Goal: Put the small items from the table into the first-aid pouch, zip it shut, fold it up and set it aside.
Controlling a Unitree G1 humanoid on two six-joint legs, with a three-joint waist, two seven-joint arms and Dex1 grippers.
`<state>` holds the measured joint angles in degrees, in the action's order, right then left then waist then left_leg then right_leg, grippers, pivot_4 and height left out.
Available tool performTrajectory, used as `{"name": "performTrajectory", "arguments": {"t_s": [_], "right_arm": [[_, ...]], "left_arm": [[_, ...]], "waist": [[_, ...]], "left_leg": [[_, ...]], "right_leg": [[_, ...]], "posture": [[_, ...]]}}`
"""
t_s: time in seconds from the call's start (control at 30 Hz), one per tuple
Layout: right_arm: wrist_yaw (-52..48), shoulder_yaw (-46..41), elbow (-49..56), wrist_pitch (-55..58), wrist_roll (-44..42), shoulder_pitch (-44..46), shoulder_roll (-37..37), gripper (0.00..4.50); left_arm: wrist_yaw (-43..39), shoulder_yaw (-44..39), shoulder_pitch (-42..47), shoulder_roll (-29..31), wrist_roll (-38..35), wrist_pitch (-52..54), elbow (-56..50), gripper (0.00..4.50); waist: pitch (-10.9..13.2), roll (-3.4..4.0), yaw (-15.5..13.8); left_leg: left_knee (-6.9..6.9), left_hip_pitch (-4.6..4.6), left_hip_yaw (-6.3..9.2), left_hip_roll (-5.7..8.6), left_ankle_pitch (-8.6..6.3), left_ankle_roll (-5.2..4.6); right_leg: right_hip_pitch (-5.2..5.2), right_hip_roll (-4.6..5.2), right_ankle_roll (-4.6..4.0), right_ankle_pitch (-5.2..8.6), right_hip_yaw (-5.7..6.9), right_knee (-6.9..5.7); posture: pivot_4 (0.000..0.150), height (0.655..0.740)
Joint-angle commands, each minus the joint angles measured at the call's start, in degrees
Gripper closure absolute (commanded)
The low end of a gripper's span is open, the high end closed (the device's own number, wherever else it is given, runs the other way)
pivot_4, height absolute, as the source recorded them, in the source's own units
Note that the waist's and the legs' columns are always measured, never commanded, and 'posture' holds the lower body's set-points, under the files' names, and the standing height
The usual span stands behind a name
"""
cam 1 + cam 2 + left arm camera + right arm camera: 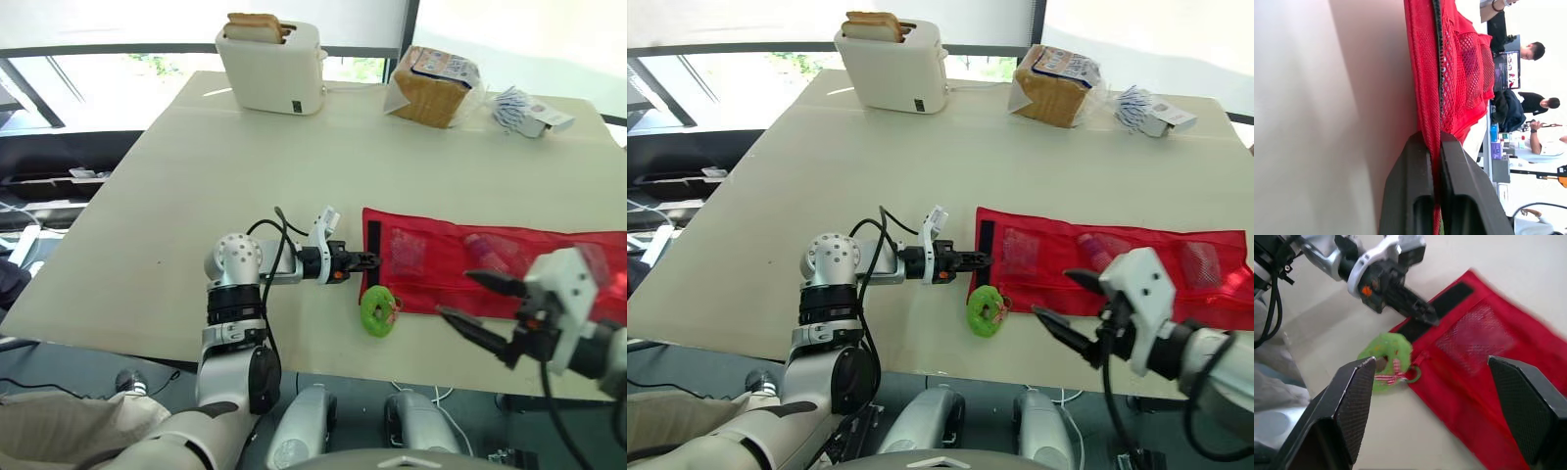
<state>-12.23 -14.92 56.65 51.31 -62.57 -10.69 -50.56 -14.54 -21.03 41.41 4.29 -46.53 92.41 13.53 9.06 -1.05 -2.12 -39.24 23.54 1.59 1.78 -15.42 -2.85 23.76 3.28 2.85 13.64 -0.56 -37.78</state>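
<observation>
While my left gripper [370,260] is clamped on the 9 o'clock end of the red first-aid pouch [431,284], pinching its edge between closed fingers, the right gripper [454,295] hangs spread wide and empty above the pouch's near edge. The pouch lies flat and unrolled on the bench [176,176], its long axis running from 9 to 3 o'clock, mesh pockets facing up. Looped to the pouch's zip pull is a green ring [378,310] with a scrap of red-and-white ribbon, lying on the bench just beside the pouch's near corner. It sits at about 6 o'clock from the left gripper and about 9 o'clock from the right. The left is nearer but occupied, so I judge the free right gripper should travel toward 9 o'clock and take it.
</observation>
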Motion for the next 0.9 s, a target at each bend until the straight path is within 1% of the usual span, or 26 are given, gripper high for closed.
{"name": "performTrajectory", "arguments": {"t_s": [0.03,0.13,0.2,0.27,0.33,0.4,0.57,0.63,0.67,0.7,0.8,0.83,0.9], "right_arm": [[3.0,15.0,-0.8,0.9,9.3,7.1,4.0,0.62],[0.9,22.9,-6.1,0.7,15.4,13.2,6.5,0.62],[-0.7,26.1,-9.2,0.5,18.0,16.1,7.4,0.62],[-3.1,29.9,-12.6,0.4,20.7,19.2,8.6,1.11],[-4.9,34.1,-15.7,0.7,25.6,22.7,7.9,1.11],[-6.1,35.8,-17.1,0.9,28.2,24.5,7.6,1.11],[-7.9,36.5,-18.9,0.6,31.3,26.2,9.8,1.11],[-8.4,36.4,-19.3,0.2,32.6,26.4,11.0,2.21],[-8.6,36.2,-19.4,0.0,33.1,26.3,11.5,2.48],[-8.7,35.4,-19.6,-0.7,33.1,25.8,12.5,2.86],[-9.1,32.7,-19.2,-1.9,32.8,24.0,14.8,4.26],[-9.0,31.7,-18.9,-1.9,32.6,23.3,15.4,4.45],[-8.4,29.0,-18.0,-1.7,32.0,21.5,16.4,4.45]], "left_arm": [[0.8,-1.1,1.2,-0.8,-1.8,0.1,-2.2,4.42],[1.4,-1.1,1.3,-1.0,-1.9,0.1,-2.2,4.42],[1.5,-0.9,1.3,-0.9,-2.0,0.1,-2.2,4.42],[1.5,-0.5,1.2,-0.7,-2.2,0.1,-2.4,4.5],[1.6,-0.3,1.0,-0.6,-2.4,0.1,-2.7,4.5],[1.7,-0.4,0.9,-0.5,-2.7,0.1,-3.0,4.5],[2.0,-0.8,0.4,-0.5,-2.9,0.1,-4.1,4.5],[2.0,-0.9,0.2,-0.5,-2.7,0.1,-4.4,4.5],[1.9,-0.9,0.2,-0.5,-2.6,0.1,-4.5,4.5],[1.7,-0.9,0.1,-0.4,-2.3,0.1,-4.5,4.5],[1.1,-0.9,0.1,0.0,-1.5,0.1,-4.5,4.5],[0.9,-0.8,0.1,0.2,-1.3,-0.1,-4.4,4.5],[0.3,-0.4,0.1,0.8,-0.9,-0.4,-4.2,4.5]], "waist": [[0.0,-0.01,0.0],[0.0,0.01,0.1],[0.0,0.01,0.2],[0.0,0.01,0.4],[0.0,0.01,0.8],[0.0,0.01,1.0],[0.0,0.01,1.3],[0.0,0.01,1.3],[0.0,0.01,1.3],[0.0,0.01,1.3],[0.0,0.01,1.3],[0.0,0.01,1.3],[0.0,0.02,1.3]], "left_leg": [[-0.03,0.08,0.02,0.01,0.02,0.02],[-0.03,0.12,0.01,0.06,0.05,0.08],[-0.06,0.12,0.02,0.06,0.05,0.08],[-0.06,0.11,0.02,0.08,0.05,0.08],[-0.05,0.1,0.05,0.08,0.06,0.09],[-0.04,0.12,0.08,0.08,0.06,0.1],[-0.04,0.11,0.12,0.08,0.07,0.12],[-0.03,0.11,0.13,0.08,0.08,0.13],[-0.03,0.11,0.13,0.08,0.08,0.13],[-0.03,0.11,0.14,0.08,0.08,0.13],[-0.02,0.11,0.15,0.08,0.08,0.14],[-0.02,0.12,0.17,0.08,0.08,0.14],[-0.02,0.11,0.16,0.09,0.09,0.14]], "right_leg": [[0.08,-0.01,0.0,0.0,0.01,-0.01],[0.16,0.0,0.01,-0.01,0.0,-0.06],[0.16,-0.04,0.01,-0.01,0.01,-0.05],[0.15,-0.04,0.01,-0.01,0.02,-0.07],[0.16,-0.06,0.01,-0.01,0.04,-0.09],[0.16,-0.06,0.01,-0.01,0.07,-0.09],[0.16,-0.04,0.0,-0.01,0.08,-0.1],[0.17,-0.05,0.0,-0.02,0.08,-0.11],[0.17,-0.04,0.0,-0.02,0.08,-0.12],[0.17,-0.04,0.0,-0.02,0.08,-0.12],[0.18,-0.04,0.0,-0.02,0.09,-0.12],[0.18,-0.04,0.0,-0.02,0.1,-0.12],[0.18,-0.04,0.0,-0.02,0.1,-0.13]], "posture": [[0.15,0.74],[0.15,0.74],[0.15,0.74],[0.15,0.74],[0.15,0.74],[0.15,0.74],[0.15,0.74],[0.15,0.74],[0.15,0.74],[0.15,0.74],[0.15,0.74],[0.15,0.74],[0.15,0.74]]}}
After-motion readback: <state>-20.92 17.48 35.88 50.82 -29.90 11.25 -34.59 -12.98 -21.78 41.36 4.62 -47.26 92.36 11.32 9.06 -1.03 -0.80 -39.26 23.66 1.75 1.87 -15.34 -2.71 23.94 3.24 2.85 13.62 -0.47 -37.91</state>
